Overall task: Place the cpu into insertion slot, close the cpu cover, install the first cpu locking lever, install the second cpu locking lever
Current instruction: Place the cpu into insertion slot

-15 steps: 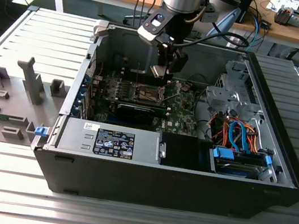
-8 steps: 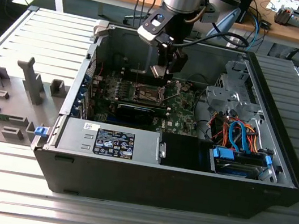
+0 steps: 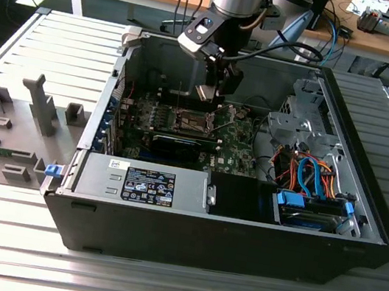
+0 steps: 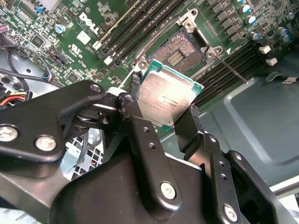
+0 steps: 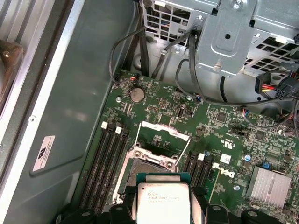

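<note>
My gripper (image 4: 164,99) is shut on the cpu (image 4: 163,95), a flat square chip with a silvery top, pinched by its edges between two black fingers (image 4: 140,121). The cpu hangs a short way above the motherboard, beside the insertion slot (image 4: 184,49), whose dark contact field lies bare. In the first wrist view the cpu (image 5: 162,203) sits just short of the insertion slot (image 5: 145,164). The cpu cover (image 5: 164,132) stands tilted up at the slot's far side. Thin locking levers (image 5: 185,148) stick up beside it. In the exterior view the gripper (image 3: 214,93) hovers inside the open computer case, above the board.
Long memory slots (image 5: 105,158) flank the socket on both sides. A metal drive cage (image 5: 224,42) with loose cables (image 5: 187,60) hangs over the board. The case wall (image 5: 70,107) runs along one side. A power supply (image 3: 147,182) fills the case front. Grey fixtures (image 3: 10,130) stand on the table at the exterior view's left.
</note>
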Robot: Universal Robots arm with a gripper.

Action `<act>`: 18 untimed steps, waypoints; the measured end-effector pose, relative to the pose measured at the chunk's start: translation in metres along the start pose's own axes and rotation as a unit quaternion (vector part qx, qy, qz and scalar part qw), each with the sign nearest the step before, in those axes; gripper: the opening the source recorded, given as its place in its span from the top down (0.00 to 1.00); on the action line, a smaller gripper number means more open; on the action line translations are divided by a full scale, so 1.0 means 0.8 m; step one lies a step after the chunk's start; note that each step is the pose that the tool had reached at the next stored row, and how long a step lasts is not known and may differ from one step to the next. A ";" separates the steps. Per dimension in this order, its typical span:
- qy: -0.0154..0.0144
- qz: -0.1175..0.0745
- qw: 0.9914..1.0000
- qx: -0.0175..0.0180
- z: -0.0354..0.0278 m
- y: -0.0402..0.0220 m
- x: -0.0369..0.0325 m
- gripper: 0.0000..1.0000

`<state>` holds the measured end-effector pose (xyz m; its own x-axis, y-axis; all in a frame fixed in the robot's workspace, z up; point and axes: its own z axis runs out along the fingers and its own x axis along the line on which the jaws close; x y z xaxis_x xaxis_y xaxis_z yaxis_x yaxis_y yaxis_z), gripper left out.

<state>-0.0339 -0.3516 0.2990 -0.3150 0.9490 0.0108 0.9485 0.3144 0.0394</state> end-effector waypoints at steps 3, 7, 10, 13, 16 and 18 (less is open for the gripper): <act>0.000 0.005 1.000 0.000 0.0002 0.0000 0.0000 0.46; 0.000 0.012 1.000 0.000 0.0004 0.0000 0.0000 0.46; -0.001 0.015 1.000 0.000 0.0005 0.0000 0.0000 0.46; -0.001 0.018 1.000 0.000 0.0006 0.0000 0.0000 0.46; -0.001 0.022 1.000 0.000 0.0007 0.0000 0.0000 0.46; -0.001 0.024 1.000 0.000 0.0008 0.0000 0.0000 0.46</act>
<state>-0.0338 -0.3516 0.2983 -0.2689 0.9631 0.0106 0.9625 0.2683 0.0394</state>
